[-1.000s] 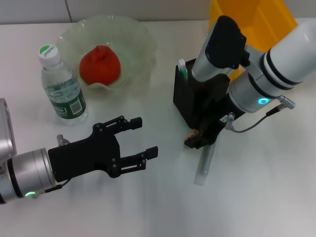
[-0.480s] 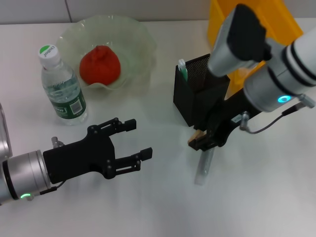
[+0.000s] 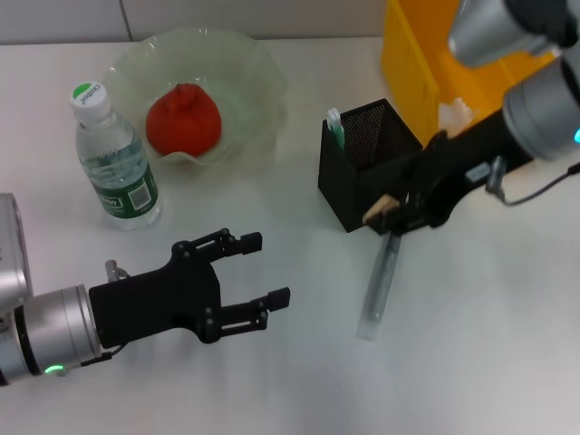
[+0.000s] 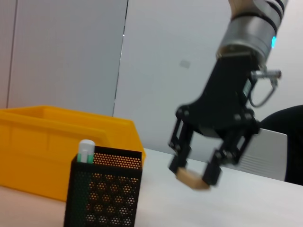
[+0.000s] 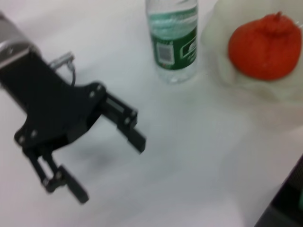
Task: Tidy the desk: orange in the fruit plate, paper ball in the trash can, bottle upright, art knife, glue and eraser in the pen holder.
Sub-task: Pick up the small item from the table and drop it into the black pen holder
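- The right gripper (image 3: 384, 216) pinches the eraser (image 3: 378, 211) between its fingertips, raised off the desk (image 3: 272, 381) just beside the pen holder (image 3: 367, 168); the left wrist view shows the tan block (image 4: 192, 179) clamped between the two black fingers, clear of the tabletop
- The glue stands inside the pen holder, its green-and-white end above the rim
- The art knife lies flat on the desk, just in front of the pen holder and under the right gripper
- The left gripper (image 3: 258, 269) hovers over bare desk in front of the bottle (image 3: 113, 159), its fingers spread and holding nothing
- The bottle stands upright beside the fruit plate (image 3: 254, 63); the orange (image 3: 184, 120) sits in that plate
- The trash can (image 3: 426, 45) stands behind the pen holder; something white shows inside it, too unclear to identify
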Controlling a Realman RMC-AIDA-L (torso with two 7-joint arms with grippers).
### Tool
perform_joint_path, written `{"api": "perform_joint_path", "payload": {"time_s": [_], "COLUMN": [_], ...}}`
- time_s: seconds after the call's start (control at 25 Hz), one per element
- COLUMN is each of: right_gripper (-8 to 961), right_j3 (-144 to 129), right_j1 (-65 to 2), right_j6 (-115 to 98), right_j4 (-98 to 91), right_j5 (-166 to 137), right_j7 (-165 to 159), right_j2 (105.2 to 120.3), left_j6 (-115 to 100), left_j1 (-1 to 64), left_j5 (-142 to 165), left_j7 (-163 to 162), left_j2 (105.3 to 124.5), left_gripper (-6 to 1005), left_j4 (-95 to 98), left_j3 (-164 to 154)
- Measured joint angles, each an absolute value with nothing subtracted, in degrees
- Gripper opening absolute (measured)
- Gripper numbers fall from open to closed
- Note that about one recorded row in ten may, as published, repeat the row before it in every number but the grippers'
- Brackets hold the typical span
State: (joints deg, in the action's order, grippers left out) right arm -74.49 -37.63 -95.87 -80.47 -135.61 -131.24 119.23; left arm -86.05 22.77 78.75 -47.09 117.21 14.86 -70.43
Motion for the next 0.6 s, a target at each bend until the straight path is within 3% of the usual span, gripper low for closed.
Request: {"api": "perform_joint_path", "payload": {"time_s": [0.6], "right_gripper": [437], "right_j3": [-67.24], "right_j1": [-45.06], "right_j6": [-93.68], "right_j4": [-72.38], "right_j5": [-140.18], "right_j7": [-129.71], "right_j2": [117.74], "left_j6": [-86.09], "left_j1": [23.79], "left_j5": [78.74], "left_j7": [-46.9], "left_j2": [117.83], "left_gripper": [802], "left_j4": [15.54], "left_j3": [-73.67]}}
